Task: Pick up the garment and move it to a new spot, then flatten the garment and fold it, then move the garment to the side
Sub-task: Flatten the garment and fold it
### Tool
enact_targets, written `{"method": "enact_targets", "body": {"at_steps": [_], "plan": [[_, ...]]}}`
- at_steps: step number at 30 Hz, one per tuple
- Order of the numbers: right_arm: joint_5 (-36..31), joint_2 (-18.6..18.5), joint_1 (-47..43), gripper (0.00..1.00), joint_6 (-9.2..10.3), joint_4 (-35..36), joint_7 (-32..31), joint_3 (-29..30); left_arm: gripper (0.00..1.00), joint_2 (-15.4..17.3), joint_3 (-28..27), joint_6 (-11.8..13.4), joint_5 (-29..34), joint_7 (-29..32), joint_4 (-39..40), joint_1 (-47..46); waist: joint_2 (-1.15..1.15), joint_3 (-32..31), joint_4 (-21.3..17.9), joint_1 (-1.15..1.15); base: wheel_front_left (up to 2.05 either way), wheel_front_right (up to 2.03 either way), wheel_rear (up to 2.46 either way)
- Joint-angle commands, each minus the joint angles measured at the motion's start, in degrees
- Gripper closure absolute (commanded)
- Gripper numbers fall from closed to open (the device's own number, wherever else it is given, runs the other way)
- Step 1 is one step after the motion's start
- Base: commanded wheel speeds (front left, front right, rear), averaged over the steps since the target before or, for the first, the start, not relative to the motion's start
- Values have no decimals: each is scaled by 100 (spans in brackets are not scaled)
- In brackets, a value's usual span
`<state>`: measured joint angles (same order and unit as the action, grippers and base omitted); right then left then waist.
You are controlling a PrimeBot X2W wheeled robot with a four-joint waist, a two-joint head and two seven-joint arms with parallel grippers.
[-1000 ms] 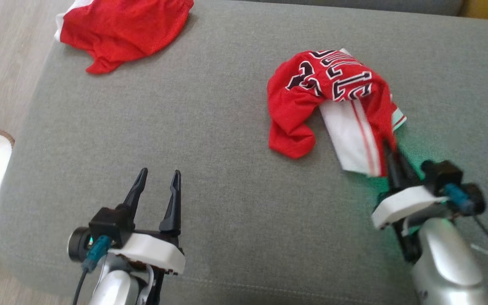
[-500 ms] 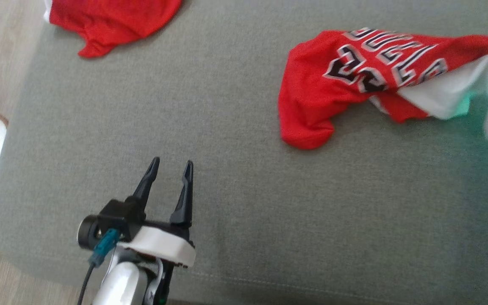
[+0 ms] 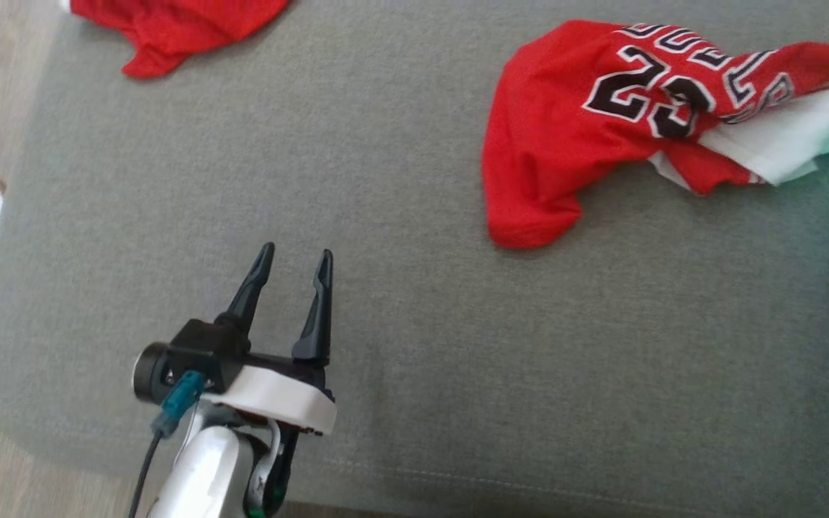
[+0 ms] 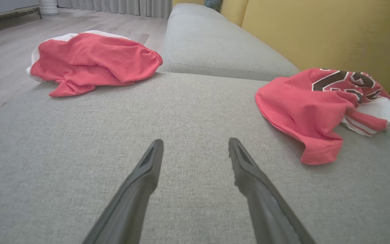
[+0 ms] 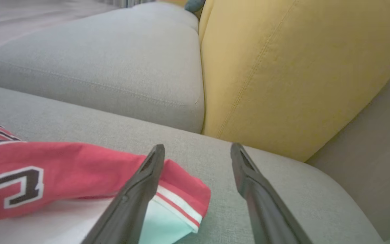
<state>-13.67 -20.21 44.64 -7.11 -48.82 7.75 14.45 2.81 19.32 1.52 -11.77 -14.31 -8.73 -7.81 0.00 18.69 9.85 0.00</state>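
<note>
you see the red jersey (image 3: 601, 122) lying crumpled on the grey sofa seat (image 3: 386, 216), at the far right side in the head view. its black and white number faces up and a white part sticks out at its right end. the right gripper (image 5: 197, 146) has its two fingers apart with nothing between them. in its wrist view one finger stands in front of the jersey's white and red hem, and i cannot tell if it touches the cloth. the left gripper (image 3: 296, 252) is spread too and empty, over the seat, well apart from the jersey. another red garment (image 3: 170, 29) lies at the far left corner. a yellow back cushion (image 5: 283, 67) stands behind the seat.
</note>
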Motion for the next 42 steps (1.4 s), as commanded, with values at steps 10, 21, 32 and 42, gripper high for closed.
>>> {"method": "enact_targets", "body": {"at_steps": [10,21,32,42], "plan": [[519,1111,-970,0,-37,1135,629,-1789,0,7,-374,-36,83,-69,213,35,0,-432,-487,0,0,0,0],[639,957,-1043,0,-37,1018,379,-3452,0,7,-329,-41,40,-69,287,-17,0,-250,1,0,0,0,0],[441,929,-482,100,-37,-46,338,-3612,0,7,-306,31,-65,-69,270,-19,0,-230,358,0,0,0,0],[578,1003,-761,100,-37,930,709,-3485,0,7,-371,61,-18,-69,244,209,0,-570,70,0,0,0,0]]}}
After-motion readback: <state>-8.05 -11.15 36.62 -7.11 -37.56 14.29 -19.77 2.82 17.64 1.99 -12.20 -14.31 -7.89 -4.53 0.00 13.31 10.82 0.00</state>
